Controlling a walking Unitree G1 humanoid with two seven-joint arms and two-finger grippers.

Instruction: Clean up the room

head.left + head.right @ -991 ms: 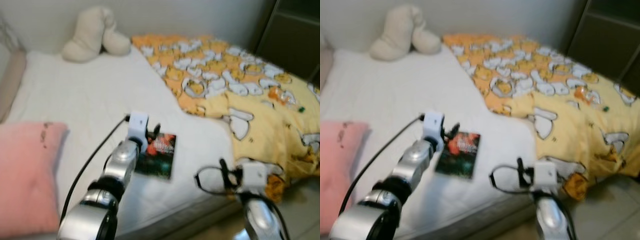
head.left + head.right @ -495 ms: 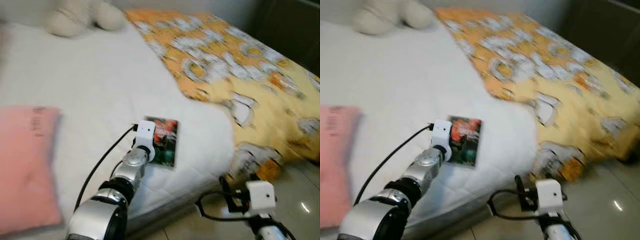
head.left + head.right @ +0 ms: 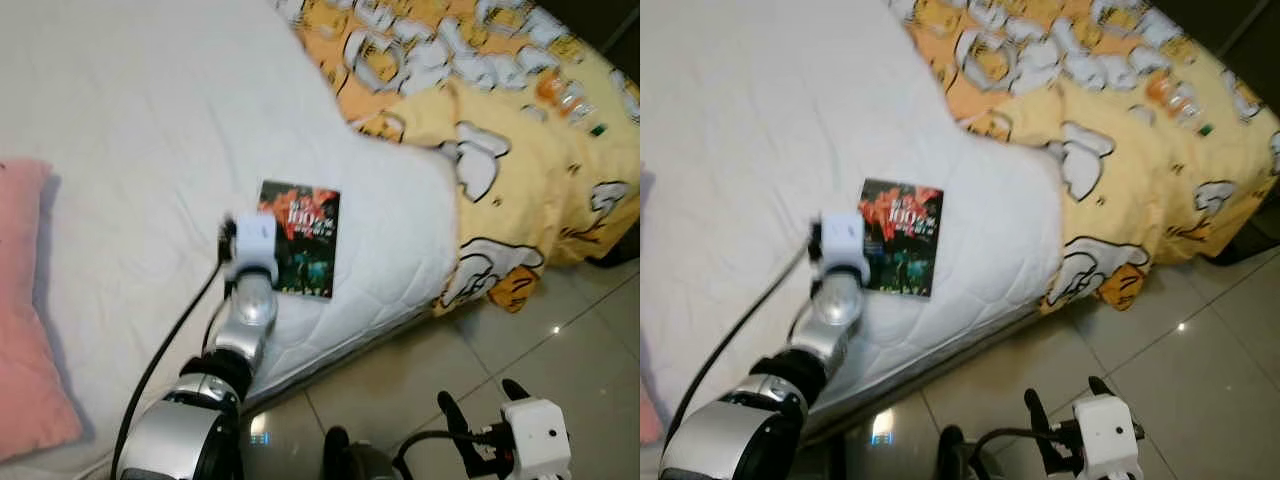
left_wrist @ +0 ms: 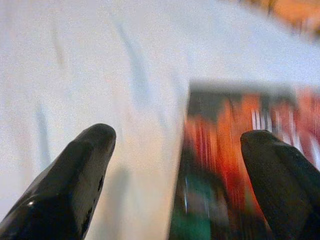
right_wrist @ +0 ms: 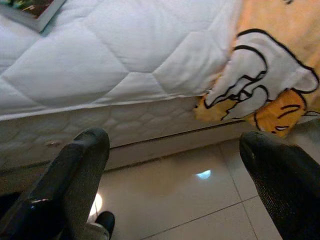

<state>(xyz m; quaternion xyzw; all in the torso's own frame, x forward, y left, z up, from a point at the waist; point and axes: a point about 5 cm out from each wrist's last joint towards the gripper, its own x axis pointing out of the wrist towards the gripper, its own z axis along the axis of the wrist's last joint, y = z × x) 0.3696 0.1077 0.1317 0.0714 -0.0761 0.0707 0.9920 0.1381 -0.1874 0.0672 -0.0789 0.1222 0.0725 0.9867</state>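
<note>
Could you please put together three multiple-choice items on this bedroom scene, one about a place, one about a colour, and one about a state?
1. Where does the book lie?
A. on the floor tiles
B. on the white mattress, near its corner
C. on the pink pillow

2. What is the main colour of the patterned blanket?
A. yellow and orange
B. blue
C. grey

3. How does the left gripper stand?
A. shut on the book
B. shut on the blanket
C. open, at the book's edge

Answers: 1 B, the book rests flat on the quilted mattress. 2 A, yellow-orange cloth with white figures. 3 C, the left wrist view shows its fingers apart.
</note>
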